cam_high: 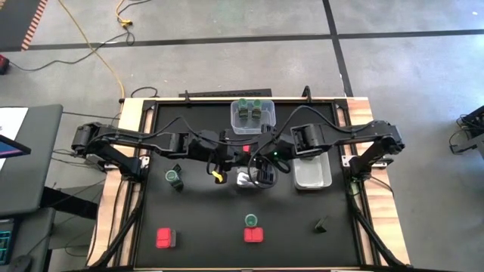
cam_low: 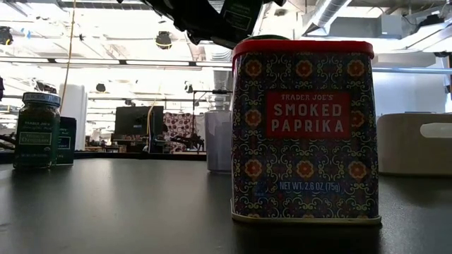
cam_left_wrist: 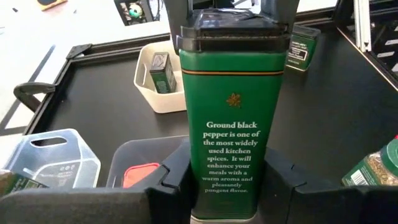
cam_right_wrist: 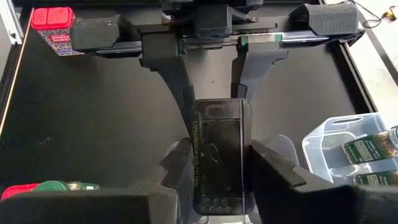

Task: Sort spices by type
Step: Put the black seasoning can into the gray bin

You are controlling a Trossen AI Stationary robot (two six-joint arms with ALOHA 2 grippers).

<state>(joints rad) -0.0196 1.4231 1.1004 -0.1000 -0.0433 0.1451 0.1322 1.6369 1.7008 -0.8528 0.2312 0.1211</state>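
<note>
I see both grippers on one black pepper tin (cam_left_wrist: 233, 106) mid-table. Left gripper (cam_left_wrist: 231, 186) clamps its body; right gripper (cam_right_wrist: 219, 168) pinches its dark lid end.

The paprika tin (cam_low: 304, 130) hides the table centre in the low view. The pepper tin (cam_left_wrist: 233, 118) base is cut off by the left wrist view's edge.

front: paprika tin (cam_high: 253, 235), jar (cam_high: 250, 220) | front-right: green tin
</note>
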